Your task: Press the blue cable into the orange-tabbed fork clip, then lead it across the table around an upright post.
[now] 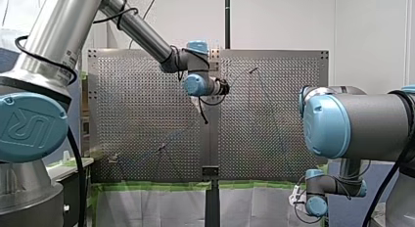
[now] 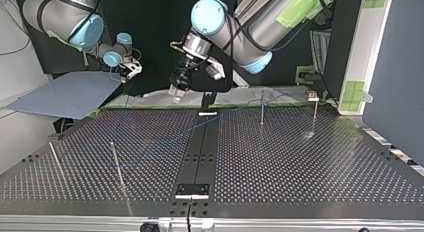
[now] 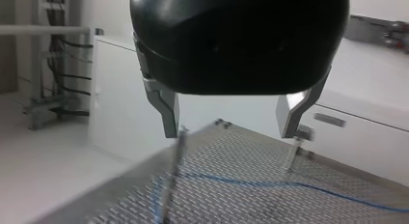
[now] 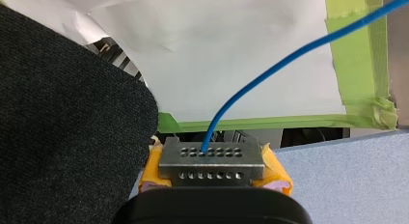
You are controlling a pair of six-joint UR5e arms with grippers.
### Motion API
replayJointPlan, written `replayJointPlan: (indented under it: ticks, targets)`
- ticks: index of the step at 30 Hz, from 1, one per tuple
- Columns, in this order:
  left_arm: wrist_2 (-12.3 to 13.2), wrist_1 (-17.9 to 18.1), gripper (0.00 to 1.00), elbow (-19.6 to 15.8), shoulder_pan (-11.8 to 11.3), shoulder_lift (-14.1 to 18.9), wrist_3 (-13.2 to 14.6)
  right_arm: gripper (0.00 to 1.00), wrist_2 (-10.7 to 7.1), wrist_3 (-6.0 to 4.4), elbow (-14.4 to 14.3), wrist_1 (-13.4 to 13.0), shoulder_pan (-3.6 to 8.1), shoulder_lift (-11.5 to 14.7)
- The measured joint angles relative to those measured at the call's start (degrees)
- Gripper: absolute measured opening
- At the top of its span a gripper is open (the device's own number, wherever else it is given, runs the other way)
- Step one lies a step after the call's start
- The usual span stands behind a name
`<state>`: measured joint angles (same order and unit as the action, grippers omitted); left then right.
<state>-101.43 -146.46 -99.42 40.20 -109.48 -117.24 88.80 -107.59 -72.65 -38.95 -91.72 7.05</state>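
Off the surface's edge, at the top view's left, my right gripper [image 4: 214, 162] has its jaws clamped on the cable [image 4: 289, 57], with yellow pads [image 4: 277, 172] either side. The blue line heads out ahead of the gripper past some green tape [image 4: 359, 60]. In the top view it lies across the surface [image 2: 300, 167], from near a post [image 2: 116, 159] toward the far middle. My left gripper [image 3: 234, 132] hangs above that far edge, jaws wide apart, nothing in them, cable lying underneath.
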Motion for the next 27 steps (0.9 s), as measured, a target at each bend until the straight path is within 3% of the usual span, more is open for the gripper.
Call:
replayJointPlan:
  ticks: [13, 22, 27]
  targets:
    - [0.1, 8.0, 1.00, -8.0, -0.3, -8.0, -0.3, 0.00, -0.01, 0.00, 0.0, 0.0, -0.05, 0.0]
    - [-2.8, 13.8, 1.00, -13.8, -0.3, -13.7, 1.1, 0.00, -0.02, 0.00, 0.0, 0.0, -0.07, 0.0]
    - [-4.9, 16.9, 1.00, -16.9, -0.3, -15.1, 2.2, 0.00, -0.03, 0.00, 0.0, 0.0, -0.08, 0.0]
